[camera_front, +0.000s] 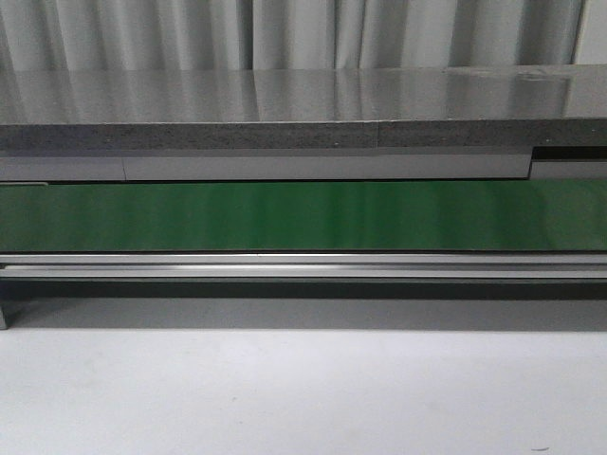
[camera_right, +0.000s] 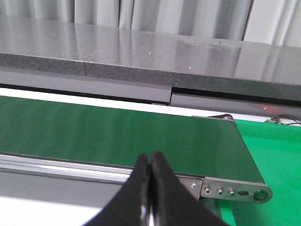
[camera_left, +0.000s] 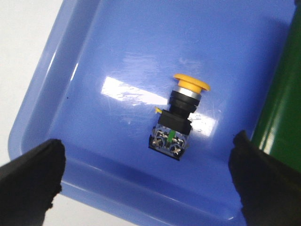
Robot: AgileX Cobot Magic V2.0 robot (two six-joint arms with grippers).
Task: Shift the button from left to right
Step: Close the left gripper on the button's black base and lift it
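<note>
The button (camera_left: pixel 178 117) lies on its side in a blue tray (camera_left: pixel 117 56): yellow head, black body, a small green mark at its base. My left gripper (camera_left: pixel 146 165) is open above the tray, its black fingers (camera_left: pixel 33 174) far apart on either side, the button between and beyond them. My right gripper (camera_right: pixel 150 160) is shut and empty, its tips pressed together in front of the green conveyor belt (camera_right: pixel 117 136). Neither gripper nor the button shows in the front view.
The green belt (camera_front: pixel 303 216) runs across the front view with a metal rail (camera_front: pixel 303 265) below it and a grey stone ledge (camera_front: pixel 285 133) behind. The belt's end roller bracket (camera_right: pixel 235 190) is beside the right gripper. A green edge (camera_left: pixel 282 103) borders the tray.
</note>
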